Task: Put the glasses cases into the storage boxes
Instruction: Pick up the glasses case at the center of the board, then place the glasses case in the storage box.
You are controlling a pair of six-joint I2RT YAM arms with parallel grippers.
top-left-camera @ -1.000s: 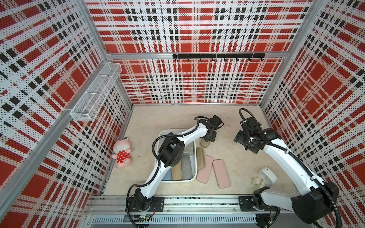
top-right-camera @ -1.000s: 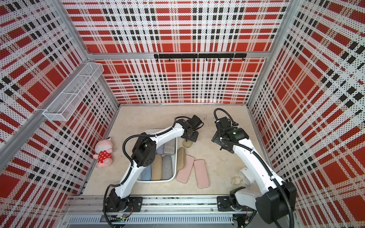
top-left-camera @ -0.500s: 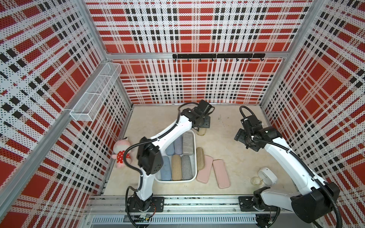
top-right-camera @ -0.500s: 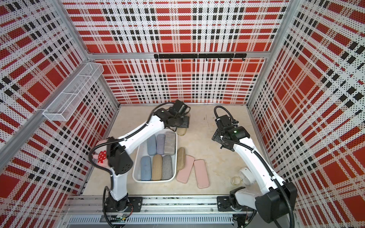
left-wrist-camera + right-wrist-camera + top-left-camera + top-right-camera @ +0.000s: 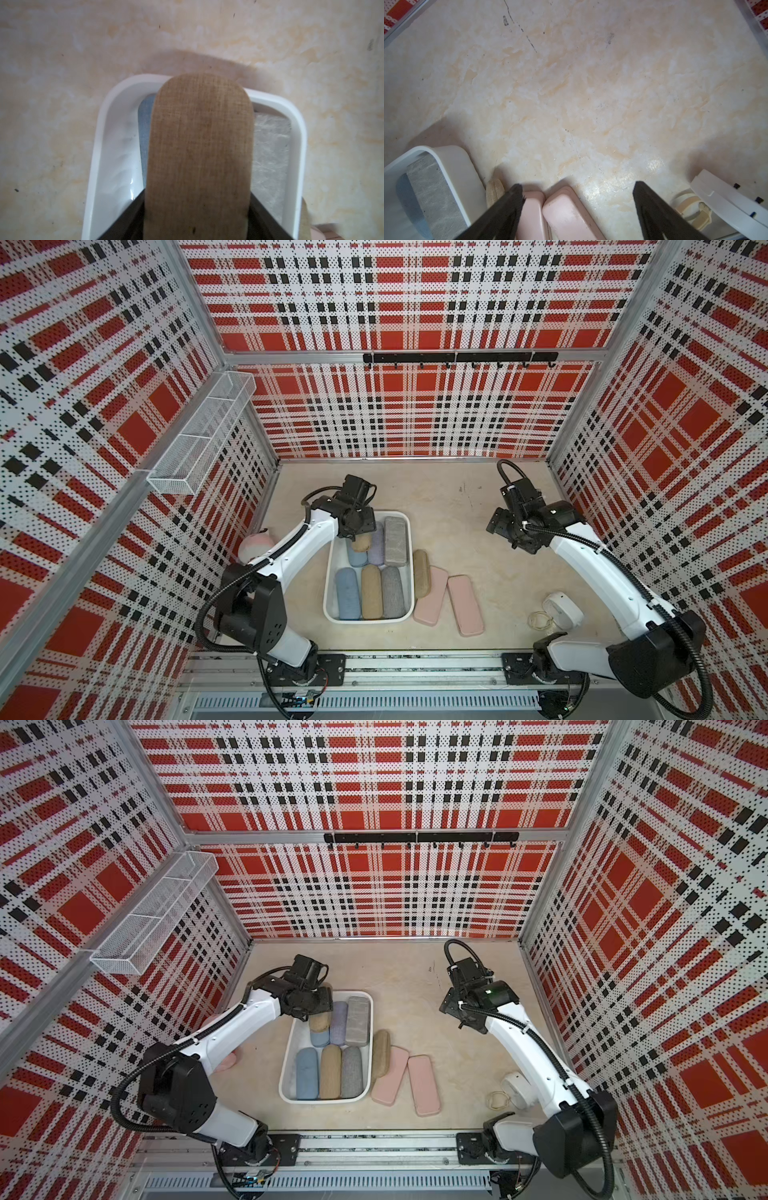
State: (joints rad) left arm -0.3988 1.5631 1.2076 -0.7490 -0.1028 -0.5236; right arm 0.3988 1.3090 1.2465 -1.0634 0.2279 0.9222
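The tan fabric case (image 5: 360,542) hangs over the far end of the white tub (image 5: 368,620). The left gripper (image 5: 355,526) is clamped on one end of it, I'd guess so the free end can go down first. Six cases already lie in the tub in two rows.

The left wrist view adds a bare strip of tub floor between the wall and the light blue case (image 5: 144,133), likely the intended slot.

The top views show what waits outside: another tan case (image 5: 421,572) against the tub and two flat pink cases (image 5: 432,597).

The right gripper (image 5: 577,185) hangs empty with its jaws wide, well apart from the tub.
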